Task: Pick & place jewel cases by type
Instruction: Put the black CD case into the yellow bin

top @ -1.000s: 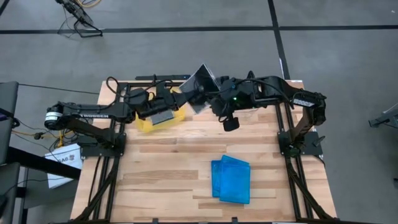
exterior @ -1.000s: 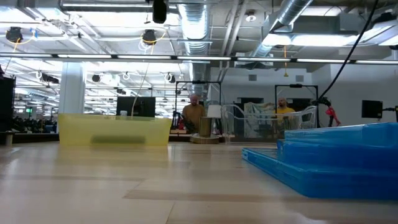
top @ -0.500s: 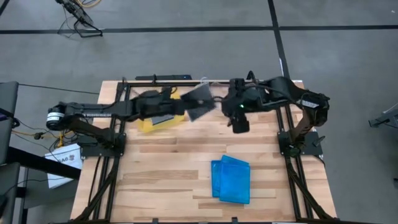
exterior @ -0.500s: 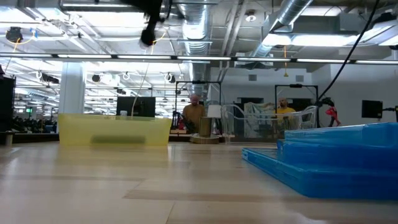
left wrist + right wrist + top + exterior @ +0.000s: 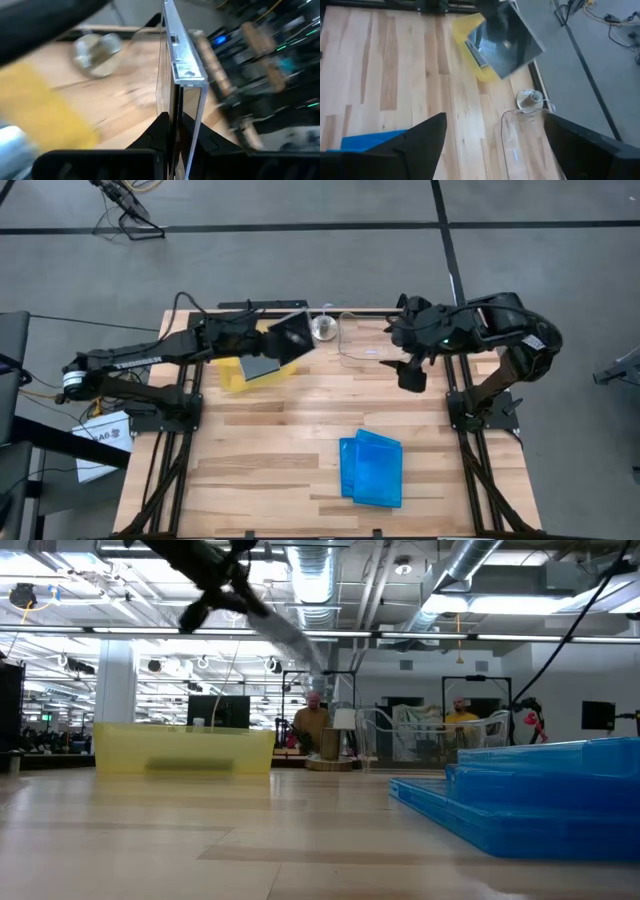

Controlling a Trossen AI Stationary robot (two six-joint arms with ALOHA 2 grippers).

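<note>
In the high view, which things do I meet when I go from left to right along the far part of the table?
Yellow tray → clear-grey jewel case held in the left gripper → small round object → clear plastic tub → right gripper.

The right pincer hangs with its fingers spread wide over the wooden tabletop. Beyond them, a clear-grey jewel case is tilted above the yellow tray. A clear plastic tub sits near, and blue jewel cases show beside one finger.
</note>
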